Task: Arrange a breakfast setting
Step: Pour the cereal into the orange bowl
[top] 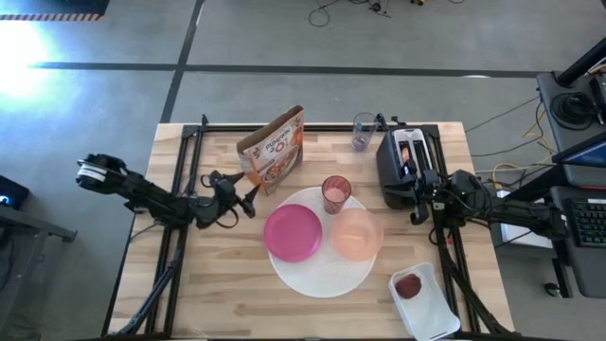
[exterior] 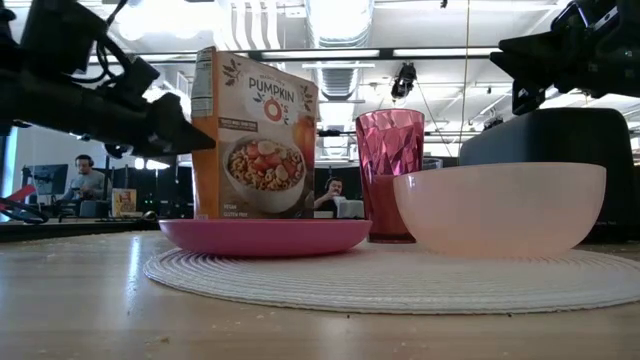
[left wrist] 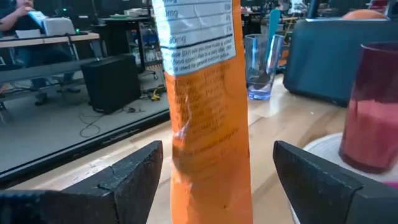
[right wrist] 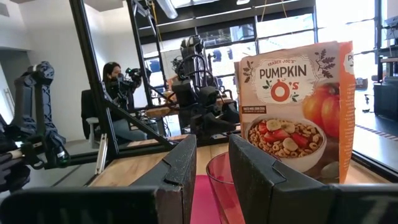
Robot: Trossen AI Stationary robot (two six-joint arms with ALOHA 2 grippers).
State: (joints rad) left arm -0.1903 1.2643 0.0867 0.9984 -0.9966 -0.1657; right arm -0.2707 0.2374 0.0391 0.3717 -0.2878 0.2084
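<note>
A Pumpkin O's cereal box (top: 275, 150) stands upright on its bottom edge on the table, just beyond the large white round disc (top: 322, 270). On the disc rest a magenta plate (top: 293, 232), a peach bowl (top: 356, 234) and a pink tumbler (top: 336, 193). My left gripper (left wrist: 217, 171) is open and level at the box's narrow orange side (left wrist: 208, 118). One finger stands on either side of it, apart from it. My right gripper (top: 418, 206) hovers by the black toaster (top: 405, 166), with a narrow gap between its fingers and nothing in it.
A clear glass (top: 365, 131) stands at the far edge beside the toaster. A white tray (top: 431, 308) at the near right holds a small red fruit (top: 409, 285). Bare wood lies at the near left of the table (top: 208, 284).
</note>
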